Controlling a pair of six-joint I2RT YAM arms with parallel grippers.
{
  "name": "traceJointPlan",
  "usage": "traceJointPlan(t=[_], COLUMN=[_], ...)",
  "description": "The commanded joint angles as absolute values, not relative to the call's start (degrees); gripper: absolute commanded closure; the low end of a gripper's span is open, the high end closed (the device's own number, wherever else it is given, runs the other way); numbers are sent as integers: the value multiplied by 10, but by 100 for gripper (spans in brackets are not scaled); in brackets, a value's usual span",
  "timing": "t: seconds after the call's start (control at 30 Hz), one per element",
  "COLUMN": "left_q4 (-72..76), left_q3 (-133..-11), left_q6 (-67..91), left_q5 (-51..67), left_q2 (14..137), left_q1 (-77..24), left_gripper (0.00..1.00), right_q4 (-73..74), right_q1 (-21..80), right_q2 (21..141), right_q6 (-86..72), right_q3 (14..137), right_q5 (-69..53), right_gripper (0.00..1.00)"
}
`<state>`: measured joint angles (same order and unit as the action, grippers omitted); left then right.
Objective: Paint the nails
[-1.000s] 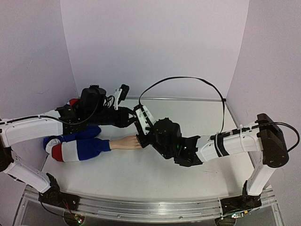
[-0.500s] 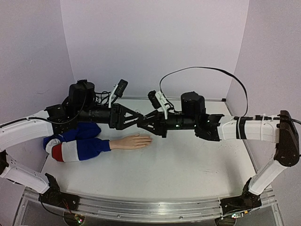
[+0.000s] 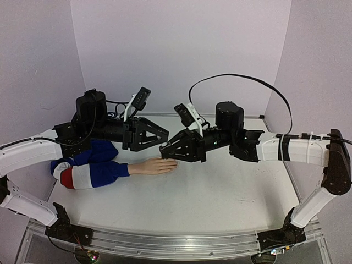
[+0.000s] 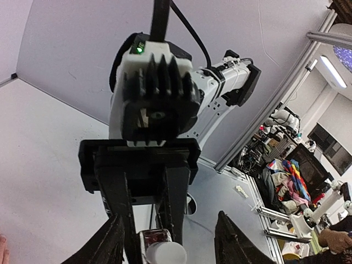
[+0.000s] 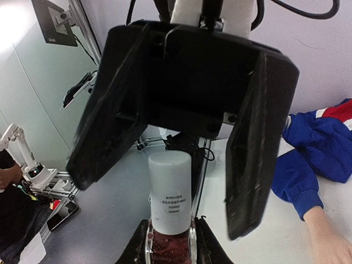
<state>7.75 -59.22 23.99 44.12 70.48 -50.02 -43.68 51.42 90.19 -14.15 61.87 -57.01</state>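
Note:
The peach mannequin hand (image 3: 155,165) lies flat on the table, its blue, white and red striped sleeve (image 3: 91,169) to the left. The nails at its fingertips (image 3: 174,163) are too small to make out. My right gripper (image 3: 164,148) hovers just above those fingertips. It is shut on a small polish bottle (image 5: 170,242) with a white cap (image 5: 170,190). My left gripper (image 3: 165,133) faces it from the left, open, with its fingers (image 5: 256,148) spread either side of the cap and not touching it. The left wrist view shows the cap (image 4: 164,254) low between my left gripper's (image 4: 173,242) fingers.
White walls close the table at the back and on both sides. A black cable (image 3: 236,82) loops above the right arm. The sleeve's blue cloth (image 5: 313,154) lies to the right in the right wrist view, beside the mannequin wrist (image 5: 330,242).
The right gripper rose from the mannequin hand with the bottle, met the left gripper in mid-air, then dipped slightly. The left gripper opened.

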Motion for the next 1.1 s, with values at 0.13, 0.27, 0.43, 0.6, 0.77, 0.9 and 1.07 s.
traceJointPlan(t=[0.13,0.27,0.43,0.6,0.77,0.9,1.07], left_q4=[115,107,81,64,50,43,42], left_q3=[-594,-594,-596,-596,-607,-608,-605], left_q6=[221,221,218,229,241,241,242], left_q5=[434,395,317,235,196,193,218], left_q2=[703,707,714,721,736,737,724], left_q1=[-519,-519,-519,-521,-523,-523,-515], left_gripper=[62,78,93,100,100,100,34], right_q4=[-501,-498,-441,-466,-501,-501,-441], right_q1=[513,513,524,670,675,671,620], right_q2=[886,877,854,908,977,962,915], right_q6=[-160,-147,-92,78,129,118,60], right_q3=[621,607,589,612,663,646,618], right_q5=[-552,-512,-314,523,506,333,17], right_gripper=[100,100,100,100,100,100,100])
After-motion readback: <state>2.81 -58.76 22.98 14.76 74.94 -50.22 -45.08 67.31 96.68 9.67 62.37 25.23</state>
